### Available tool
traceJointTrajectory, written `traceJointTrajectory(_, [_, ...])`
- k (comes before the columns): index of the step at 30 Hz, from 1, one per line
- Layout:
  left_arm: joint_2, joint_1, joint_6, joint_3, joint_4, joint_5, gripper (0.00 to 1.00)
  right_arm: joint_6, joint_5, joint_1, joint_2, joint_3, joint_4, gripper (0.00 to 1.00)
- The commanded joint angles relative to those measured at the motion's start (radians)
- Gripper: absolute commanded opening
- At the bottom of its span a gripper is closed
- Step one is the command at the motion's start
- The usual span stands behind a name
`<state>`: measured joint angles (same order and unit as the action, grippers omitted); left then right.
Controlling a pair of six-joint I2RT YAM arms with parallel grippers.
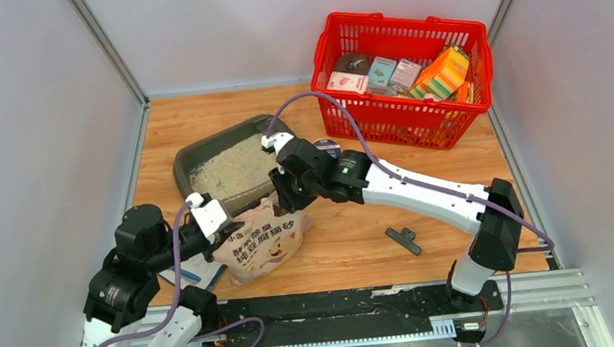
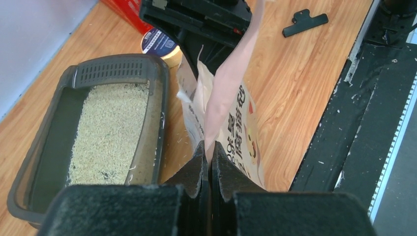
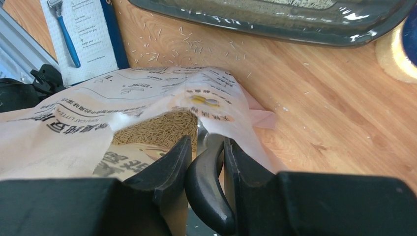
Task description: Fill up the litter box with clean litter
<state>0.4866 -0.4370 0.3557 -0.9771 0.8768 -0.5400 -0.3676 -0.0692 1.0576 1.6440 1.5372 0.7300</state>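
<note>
**At the bag (image 1: 261,247), just beside the litter box (image 1: 184,162)**

Clamped with left hand (image 2: 209,147) on the bag's pink top edge; closed with right hand (image 3: 206,142) around a dark handle (image 3: 206,187) at its mouth. Set on the table (image 1: 363,245), with clean litter (image 1: 230,169) over part of the box floor.

Litter box (image 3: 275,19): far part cut off by the top edge of the right wrist view. Tape roll (image 3: 396,54): only a slice shows at the right edge. Dark handle (image 3: 206,191) between the jaws of the right gripper (image 3: 207,143): far end hidden inside the litter bag (image 3: 64,132). Red basket (image 1: 402,125): box print too small to read. Razor card (image 1: 196,275): mostly hidden under the left arm (image 1: 142,234).
</note>
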Motion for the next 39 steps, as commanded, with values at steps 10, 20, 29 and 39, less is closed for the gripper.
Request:
traceJointTrajectory(10, [0.015,-0.002,-0.006,-0.046,-0.237,-0.083,0.00,-0.082,0.509,-0.117,0.093,-0.045,-0.150,0.00])
traceJointTrajectory(20, [0.024,-0.002,0.084,-0.060,-0.203,-0.068,0.00,-0.183,0.675,-0.237,0.063,0.115,-0.215,0.00])
traceJointTrajectory(29, [0.020,-0.002,0.301,-0.089,-0.139,0.116,0.00,-0.186,0.882,-0.297,0.013,0.094,-0.224,0.00])
traceJointTrajectory(39, [-0.013,-0.002,0.447,-0.094,-0.059,0.138,0.00,-0.217,1.014,-0.487,-0.032,-0.032,-0.198,0.00])
